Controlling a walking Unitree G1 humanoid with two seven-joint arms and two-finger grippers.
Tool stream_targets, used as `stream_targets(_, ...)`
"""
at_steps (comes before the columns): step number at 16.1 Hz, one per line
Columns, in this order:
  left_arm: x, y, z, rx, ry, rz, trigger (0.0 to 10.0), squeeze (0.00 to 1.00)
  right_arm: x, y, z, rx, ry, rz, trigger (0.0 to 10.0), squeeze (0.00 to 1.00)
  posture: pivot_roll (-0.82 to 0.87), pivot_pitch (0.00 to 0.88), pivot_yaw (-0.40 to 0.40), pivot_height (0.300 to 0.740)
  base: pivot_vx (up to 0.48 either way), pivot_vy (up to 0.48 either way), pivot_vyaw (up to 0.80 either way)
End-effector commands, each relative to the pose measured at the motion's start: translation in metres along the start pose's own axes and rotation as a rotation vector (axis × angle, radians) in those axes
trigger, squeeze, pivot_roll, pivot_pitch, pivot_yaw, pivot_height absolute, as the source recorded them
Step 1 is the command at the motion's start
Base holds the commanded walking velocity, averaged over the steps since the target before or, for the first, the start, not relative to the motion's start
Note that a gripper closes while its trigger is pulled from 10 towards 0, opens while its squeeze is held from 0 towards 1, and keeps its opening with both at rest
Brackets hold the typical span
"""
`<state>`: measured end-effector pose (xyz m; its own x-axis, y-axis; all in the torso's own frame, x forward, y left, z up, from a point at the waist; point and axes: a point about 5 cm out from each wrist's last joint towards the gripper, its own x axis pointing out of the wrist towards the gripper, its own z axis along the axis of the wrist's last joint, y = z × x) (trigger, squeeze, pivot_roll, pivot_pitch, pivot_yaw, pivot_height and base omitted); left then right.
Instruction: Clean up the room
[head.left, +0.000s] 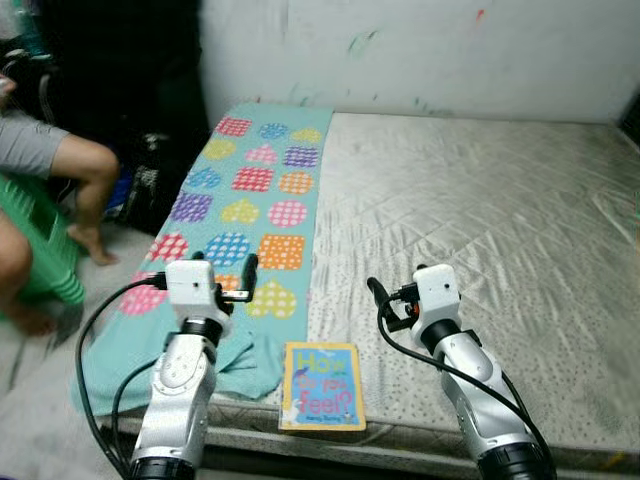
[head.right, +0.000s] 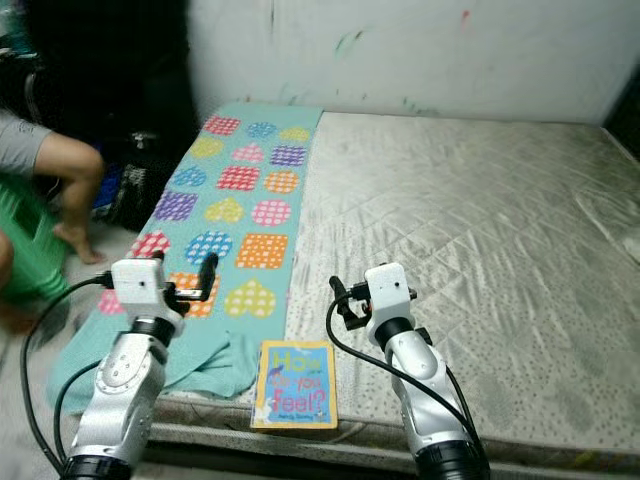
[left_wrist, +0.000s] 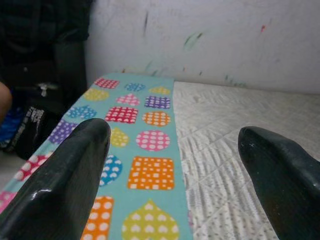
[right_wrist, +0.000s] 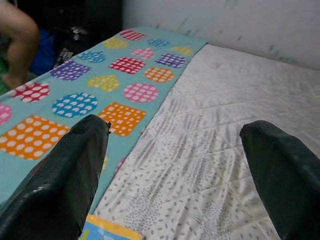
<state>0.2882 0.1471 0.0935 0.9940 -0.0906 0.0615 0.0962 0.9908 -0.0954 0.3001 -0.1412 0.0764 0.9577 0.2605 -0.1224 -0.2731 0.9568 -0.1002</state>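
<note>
The left gripper (head.left: 232, 278) hovers over the near part of the teal blanket with coloured dotted hearts, squares and circles (head.left: 262, 178), its two black fingers (left_wrist: 60, 175) spread wide with nothing between them and touching nothing. The right gripper (head.left: 385, 303) hangs high above the bare grey quilted mattress (head.left: 480, 200) near its front edge, its two fingers (right_wrist: 65, 170) likewise held far apart and empty.

One thin children's book with a yellow border and a light blue cover (head.left: 322, 386) lies flat at the front edge of the mattress, between the two arms, its left side just beside the bunched lower end of the blanket. There is one blanket, laid in a long strip along the left edge of the mattress from the white marked wall (head.left: 430, 50) at the back to the front, where it droops over the corner toward the floor.

Off the left side of the mattress a person's bare leg and foot (head.left: 90, 200) show beside a green plastic seat (head.left: 40, 250), with a dark bag (head.left: 150, 190) on the floor against the blanket's edge
</note>
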Motion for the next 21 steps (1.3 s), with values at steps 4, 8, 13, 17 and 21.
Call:
stream_targets(4,0.001,-0.001,0.003,0.019,-0.012,-0.004,10.0,0.0,-0.001,0.007,-0.004,0.053,0.019,0.035,10.0,0.0,-0.02,0.0,0.037,0.74,0.0,0.195,0.0)
stream_targets(8,0.001,-0.002,0.004,0.025,-0.025,-0.001,10.0,0.0,-0.001,0.009,0.0,-0.046,-0.022,0.023,10.0,0.0,-0.03,0.0,0.038,0.74,0.0,0.0,0.0)
stream_targets(13,0.001,-0.003,0.003,0.013,-0.024,0.002,10.0,0.0,0.0,0.005,0.005,0.043,-0.045,-0.01,10.0,0.0,-0.03,0.0,0.036,0.74,0.0,0.0,0.0)
stream_targets(17,-0.002,0.007,0.003,0.095,-0.013,0.096,10.0,0.0,-0.001,-0.007,0.005,-0.013,-0.022,-0.083,10.0,0.0,-0.02,0.0,0.029,0.74,0.0,0.0,0.0)
stream_targets(21,-0.017,0.019,0.003,0.09,0.007,0.06,10.0,0.0,-0.012,-0.008,0.003,0.046,0.0,-0.09,10.0,0.0,-0.01,0.0,0.019,0.74,0.0,0.0,-0.2)
